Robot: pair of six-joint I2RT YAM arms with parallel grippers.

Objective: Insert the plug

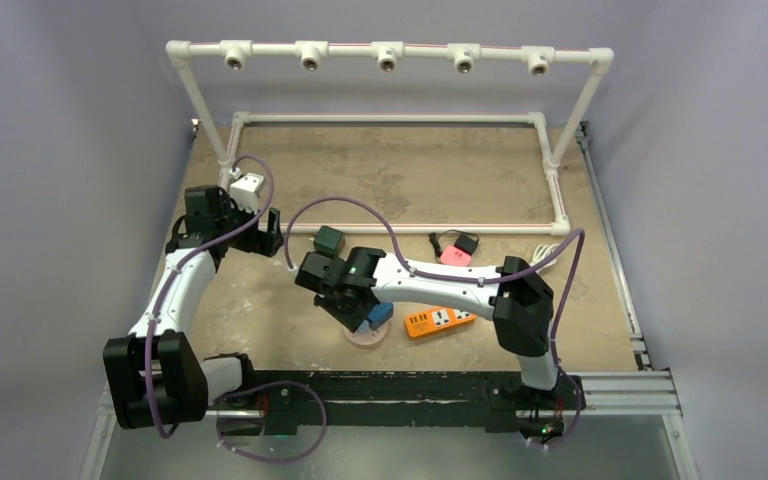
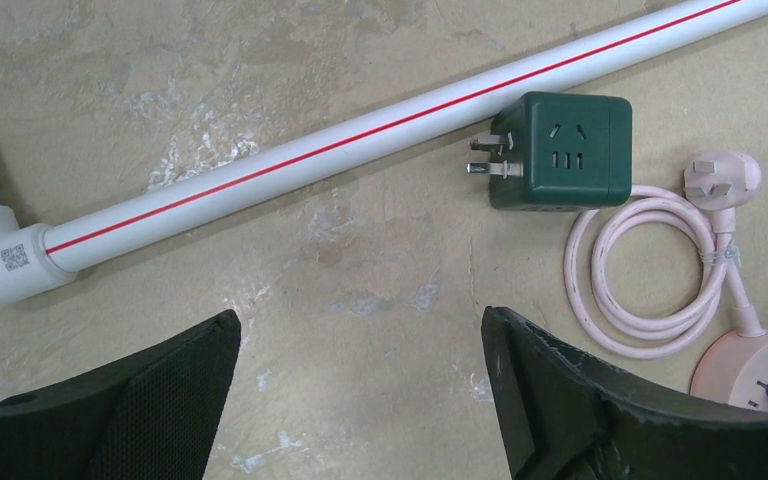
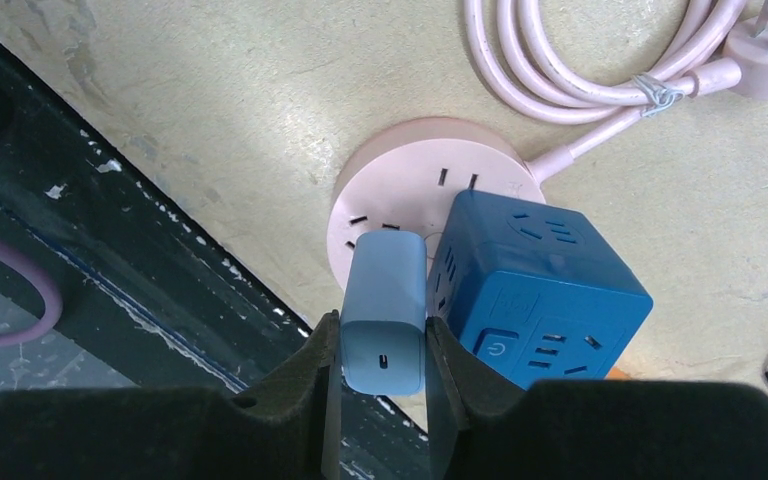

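A light blue charger plug [image 3: 385, 300] is pinched between the fingers of my right gripper [image 3: 384, 345], which is shut on it. The plug's far end rests against the top face of the round pink socket [image 3: 390, 190], and its prongs are hidden. A dark blue cube adapter [image 3: 535, 280] stands on the same socket, touching the plug's right side. In the top view my right gripper [image 1: 365, 318] hangs over the pink socket [image 1: 364, 338] near the table's front edge. My left gripper [image 2: 360, 340] is open over bare table, holding nothing.
A green cube adapter [image 2: 565, 150] lies against the white pipe [image 2: 360, 130]. The pink socket's coiled cord [image 2: 640, 280] and plug [image 2: 722, 178] lie beside it. An orange power strip [image 1: 440, 321], small adapters [image 1: 455, 250] and a white coiled cable also sit on the table.
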